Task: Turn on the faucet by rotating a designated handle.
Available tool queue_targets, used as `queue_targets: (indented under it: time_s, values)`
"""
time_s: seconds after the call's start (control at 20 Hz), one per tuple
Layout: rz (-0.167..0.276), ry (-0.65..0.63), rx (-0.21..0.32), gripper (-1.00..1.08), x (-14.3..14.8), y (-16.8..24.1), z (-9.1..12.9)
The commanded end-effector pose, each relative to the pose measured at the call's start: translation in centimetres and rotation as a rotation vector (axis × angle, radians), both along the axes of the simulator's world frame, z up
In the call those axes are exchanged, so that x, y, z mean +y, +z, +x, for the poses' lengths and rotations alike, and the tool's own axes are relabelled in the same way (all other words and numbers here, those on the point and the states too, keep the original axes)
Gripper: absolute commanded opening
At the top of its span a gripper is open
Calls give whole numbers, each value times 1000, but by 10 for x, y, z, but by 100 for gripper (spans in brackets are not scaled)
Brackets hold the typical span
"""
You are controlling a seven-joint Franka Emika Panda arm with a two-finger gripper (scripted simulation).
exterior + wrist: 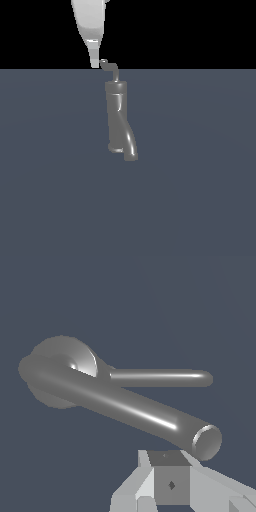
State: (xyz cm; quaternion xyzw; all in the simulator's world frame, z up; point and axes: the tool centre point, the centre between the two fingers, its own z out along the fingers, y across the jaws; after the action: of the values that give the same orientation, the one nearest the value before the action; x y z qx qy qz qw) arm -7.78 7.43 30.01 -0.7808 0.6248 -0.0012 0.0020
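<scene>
One faucet (pixel 119 117) on a plain slate-blue floor (pixel 200 190), black backdrop.
I counted one handle (pixel 111 67), one gripper (pixel 94 61) beside its tip; I couldn't tell its spread.

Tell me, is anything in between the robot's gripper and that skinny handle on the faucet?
Nothing. In the exterior view the gripper hangs right beside the handle's hooked tip atop the faucet, with no object between them.

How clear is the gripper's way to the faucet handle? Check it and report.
Probably clear. In the exterior view the gripper sits right beside the hooked tip of the handle, on the exterior view's left, with nothing between them. The faucet body stands below, out of the path. Contact cannot be confirmed.
</scene>
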Motion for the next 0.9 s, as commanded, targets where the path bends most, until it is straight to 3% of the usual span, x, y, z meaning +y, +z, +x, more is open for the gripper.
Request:
queue_targets:
  time_s: [0.0, 0.05, 0.75, 0.8, 0.85]
  values:
    - [-2, -16, 4, -100, -13, 0, -5]
    - [-2, -2, 1, -100, -3, 0, -2]
    - [-2, -16, 4, -100, -93, 0, 7]
    - [-2, -16, 4, -100, -93, 0, 7]
    - [1, 28, 5, -100, -64, 0, 5]
